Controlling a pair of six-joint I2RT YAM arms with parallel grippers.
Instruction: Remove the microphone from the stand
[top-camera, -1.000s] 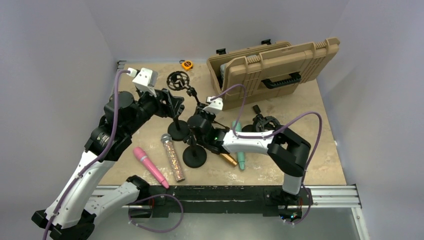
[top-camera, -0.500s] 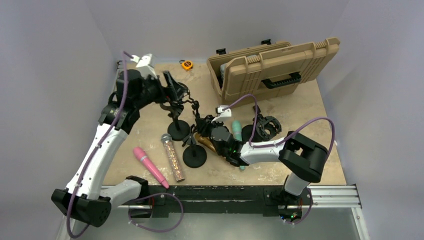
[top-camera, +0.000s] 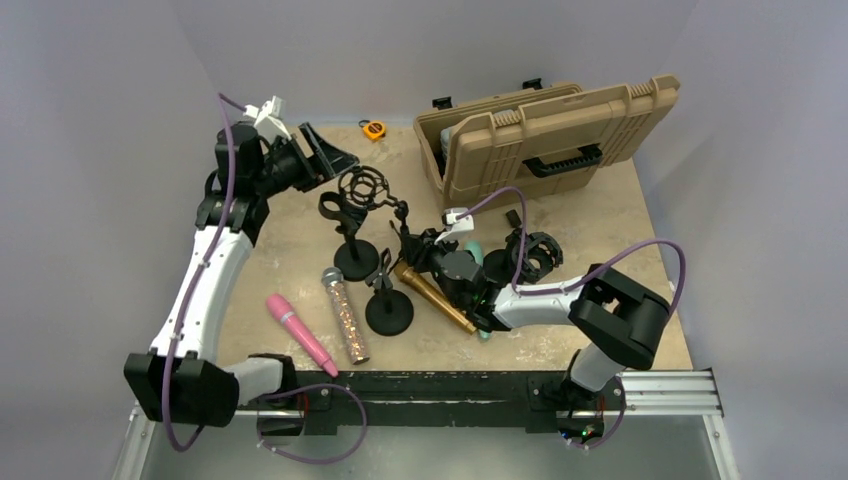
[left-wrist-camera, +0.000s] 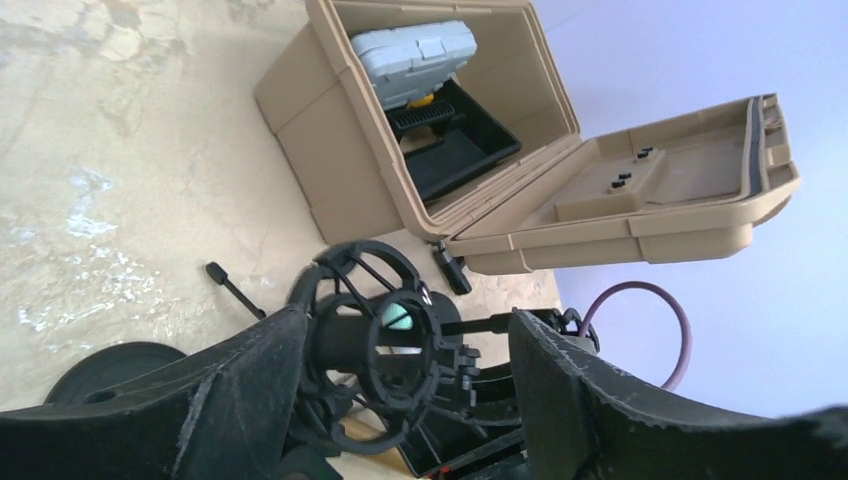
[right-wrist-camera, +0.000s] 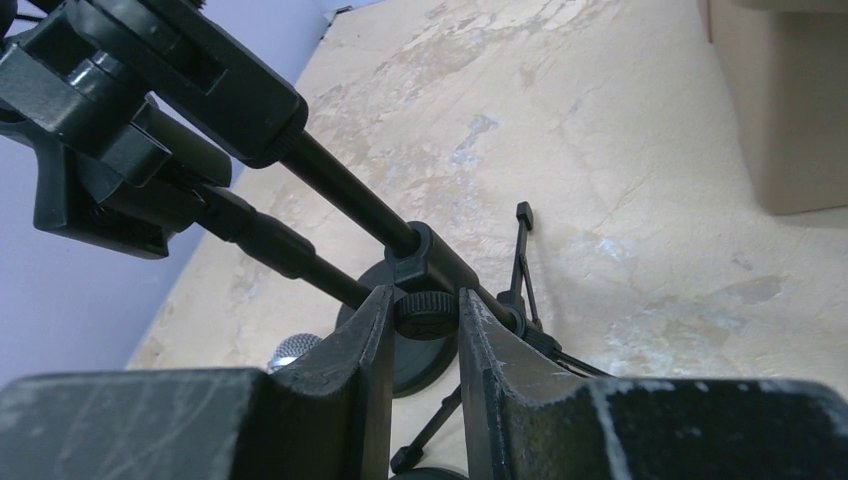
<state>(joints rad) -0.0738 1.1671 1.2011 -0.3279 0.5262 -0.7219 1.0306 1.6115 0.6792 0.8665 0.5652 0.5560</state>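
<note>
A black stand (top-camera: 357, 262) with an empty ring-shaped shock mount (top-camera: 362, 190) rises mid-table. A lower stand (top-camera: 389, 312) sits in front of it. The gold microphone (top-camera: 435, 298) lies slantwise on the table beside that lower stand. My right gripper (top-camera: 412, 247) is shut on the knurled knob (right-wrist-camera: 428, 305) of a stand joint, jaws (right-wrist-camera: 428, 318) pressed on both sides. Up at the back left, my left gripper (top-camera: 325, 150) is open and holds nothing. From its wrist view the shock mount (left-wrist-camera: 347, 345) shows beyond the left gripper (left-wrist-camera: 405, 330), apart from both fingers.
A glitter microphone (top-camera: 345, 315) and a pink one (top-camera: 300, 333) lie front left. A teal one (top-camera: 475, 255) is mostly under my right arm. A second shock mount (top-camera: 535, 255) sits to the right. An open tan case (top-camera: 540, 130) and an orange tape measure (top-camera: 374, 129) stand behind.
My left arm has moved back, away from the shock mount stand. The right arm shifted right, uncovering the gold microphone on the table.
</note>
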